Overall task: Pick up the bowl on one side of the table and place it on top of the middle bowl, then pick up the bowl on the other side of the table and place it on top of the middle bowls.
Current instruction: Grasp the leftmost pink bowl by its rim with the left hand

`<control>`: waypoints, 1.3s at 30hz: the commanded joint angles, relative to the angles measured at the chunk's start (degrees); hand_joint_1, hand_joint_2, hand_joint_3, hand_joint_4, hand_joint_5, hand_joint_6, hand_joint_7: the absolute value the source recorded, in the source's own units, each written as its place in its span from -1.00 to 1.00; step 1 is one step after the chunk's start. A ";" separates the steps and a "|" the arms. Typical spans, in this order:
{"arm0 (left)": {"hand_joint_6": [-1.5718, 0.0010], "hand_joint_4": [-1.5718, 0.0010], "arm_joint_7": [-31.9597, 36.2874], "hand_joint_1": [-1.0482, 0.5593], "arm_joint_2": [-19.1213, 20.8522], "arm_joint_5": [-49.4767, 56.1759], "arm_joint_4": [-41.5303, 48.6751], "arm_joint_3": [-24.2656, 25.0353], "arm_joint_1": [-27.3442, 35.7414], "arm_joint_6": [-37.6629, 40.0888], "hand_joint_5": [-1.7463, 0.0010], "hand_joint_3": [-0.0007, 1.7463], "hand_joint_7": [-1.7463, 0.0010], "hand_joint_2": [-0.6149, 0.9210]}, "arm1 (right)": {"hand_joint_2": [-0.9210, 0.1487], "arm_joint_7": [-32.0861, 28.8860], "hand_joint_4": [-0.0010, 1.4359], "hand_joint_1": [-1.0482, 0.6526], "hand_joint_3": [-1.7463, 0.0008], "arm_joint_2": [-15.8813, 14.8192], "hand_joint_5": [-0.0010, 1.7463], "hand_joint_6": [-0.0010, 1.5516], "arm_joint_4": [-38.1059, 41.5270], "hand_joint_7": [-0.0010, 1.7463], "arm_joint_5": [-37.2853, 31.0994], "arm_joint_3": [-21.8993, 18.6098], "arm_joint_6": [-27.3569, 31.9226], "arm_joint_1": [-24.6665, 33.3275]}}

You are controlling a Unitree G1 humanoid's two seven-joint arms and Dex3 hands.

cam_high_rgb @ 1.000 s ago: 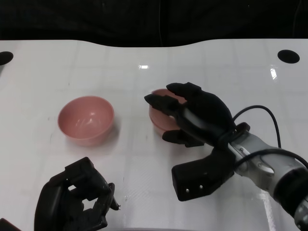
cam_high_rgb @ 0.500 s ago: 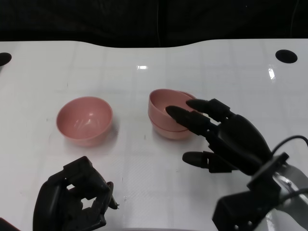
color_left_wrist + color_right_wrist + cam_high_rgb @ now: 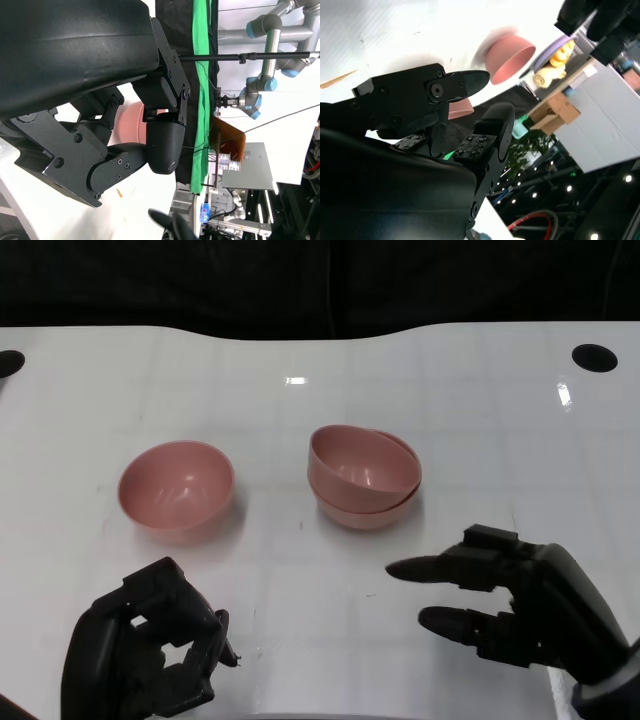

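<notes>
Two pink bowls are stacked at the table's middle: the upper bowl (image 3: 365, 462) sits tilted inside the lower bowl (image 3: 362, 512). A single pink bowl (image 3: 177, 486) stands upright to the left of them; it shows also in the right wrist view (image 3: 510, 58). My right hand (image 3: 520, 605) is at the lower right, near the front edge, with its fingers spread and nothing in it, well apart from the stack. My left hand (image 3: 145, 652) sits at the lower left with its fingers curled in on nothing, short of the single bowl.
The white table (image 3: 480, 390) has a black hole (image 3: 594, 357) at the far right corner and another black hole (image 3: 10, 362) at the far left. A dark backdrop runs behind the table's far edge.
My right hand has let go of the upper bowl and drawn back from the stack toward the front right edge. The bowl now rests tilted in the middle one. The left hand has stayed put.
</notes>
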 commanded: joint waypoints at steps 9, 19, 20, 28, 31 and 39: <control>0.07 0.11 0.10 0.04 1.53 0.19 -3.10 0.87 0.71 -1.75 -0.35 -0.31 0.07 0.74 | 0.02 10.75 0.22 0.10 -0.49 1.06 0.62 0.37 -1.73 -0.12 12.64 -4.15 -2.45 8.56; 0.20 0.32 6.66 -0.06 8.27 14.51 -10.13 3.15 0.33 0.44 0.09 -0.77 0.82 1.00 | -0.23 18.93 0.19 0.00 -0.30 5.64 0.92 0.08 -3.09 0.40 21.52 -5.24 6.51 10.65; 0.20 0.32 7.56 -0.06 9.19 16.80 -11.47 3.32 0.00 1.34 0.11 -0.76 0.84 1.00 | -0.25 19.99 0.19 0.00 -0.28 5.97 0.89 0.07 -3.32 0.40 22.73 -5.46 7.76 10.81; 0.22 0.27 11.69 -0.05 15.41 34.57 -21.92 3.01 -2.35 12.21 0.42 -0.78 0.97 1.00 | -0.33 25.44 0.16 0.01 -0.21 8.01 0.69 0.05 -5.98 0.35 27.18 -7.37 14.88 11.76; 0.22 0.26 12.09 -0.05 15.64 35.14 -22.81 2.54 -2.25 13.65 0.46 -0.78 0.98 1.00 | -0.34 26.29 0.16 0.01 -0.21 8.48 0.68 0.06 -6.70 0.34 27.14 -8.00 15.80 12.03; 0.26 0.31 16.46 -0.21 22.20 63.70 -20.74 -5.06 -12.66 21.77 0.58 -0.93 1.00 1.00 | -0.35 29.51 0.18 0.00 -0.20 9.71 0.66 0.06 -10.26 0.35 28.49 -8.77 21.25 13.61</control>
